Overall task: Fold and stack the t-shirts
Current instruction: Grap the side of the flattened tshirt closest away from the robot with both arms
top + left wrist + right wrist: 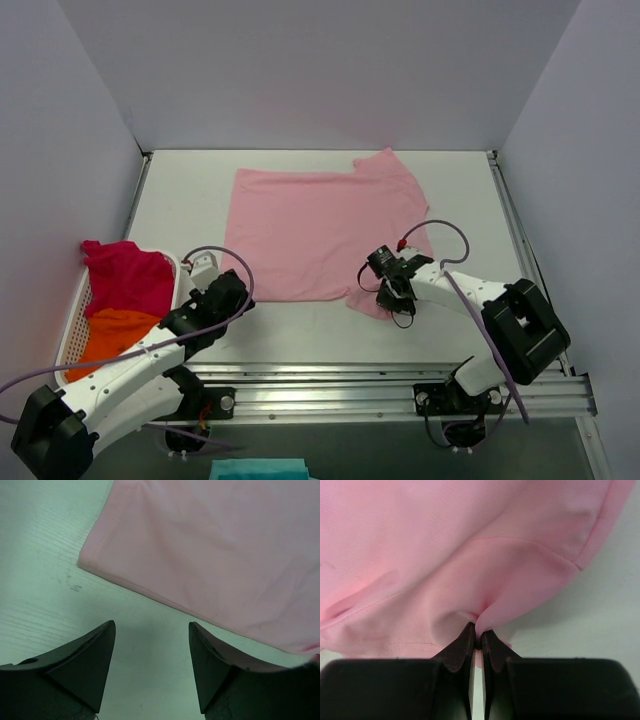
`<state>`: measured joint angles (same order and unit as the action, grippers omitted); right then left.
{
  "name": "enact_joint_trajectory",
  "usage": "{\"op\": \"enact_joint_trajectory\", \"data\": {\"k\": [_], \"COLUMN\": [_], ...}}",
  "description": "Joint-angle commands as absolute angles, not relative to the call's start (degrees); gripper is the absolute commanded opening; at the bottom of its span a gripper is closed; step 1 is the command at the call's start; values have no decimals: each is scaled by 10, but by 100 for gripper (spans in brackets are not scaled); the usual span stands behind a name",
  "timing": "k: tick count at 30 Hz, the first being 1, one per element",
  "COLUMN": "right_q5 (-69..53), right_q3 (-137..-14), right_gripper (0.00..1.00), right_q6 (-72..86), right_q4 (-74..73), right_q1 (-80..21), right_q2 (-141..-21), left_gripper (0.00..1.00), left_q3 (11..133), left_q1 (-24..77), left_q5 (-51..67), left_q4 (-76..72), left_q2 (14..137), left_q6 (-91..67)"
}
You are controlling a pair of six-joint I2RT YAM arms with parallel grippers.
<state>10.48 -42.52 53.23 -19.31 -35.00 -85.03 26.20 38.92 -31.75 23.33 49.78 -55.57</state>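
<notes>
My right gripper (476,631) pinches the light pink t-shirt (470,545) at its sleeve, lower centre: looks soft, limp, light. Left gripper (151,625) gapes.

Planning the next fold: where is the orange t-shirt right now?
In the top view, the orange t-shirt lies in the white basket at the table's left edge, next to the magenta-red t-shirt.
</notes>
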Motion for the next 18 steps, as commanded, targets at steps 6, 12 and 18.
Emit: {"op": "enact_joint_trajectory", "data": {"k": [6,12,18], "right_q5": [170,194,176], "right_q3": [-420,-405,-382], "right_gripper": [0,0,0], "right_q6": [550,538,509], "right_q4": [-251,-244,-231], "right_q1": [-329,-297,-261], "right_q2": [-824,-801,-780], "left_gripper": [71,72,71], "left_q3": [298,315,313], "left_q1": [391,391,393], "left_q5": [-353,-364,-362], "left_q4": [333,334,295], "left_q2": [511,554,613], "left_q6": [-626,-637,-657]}}
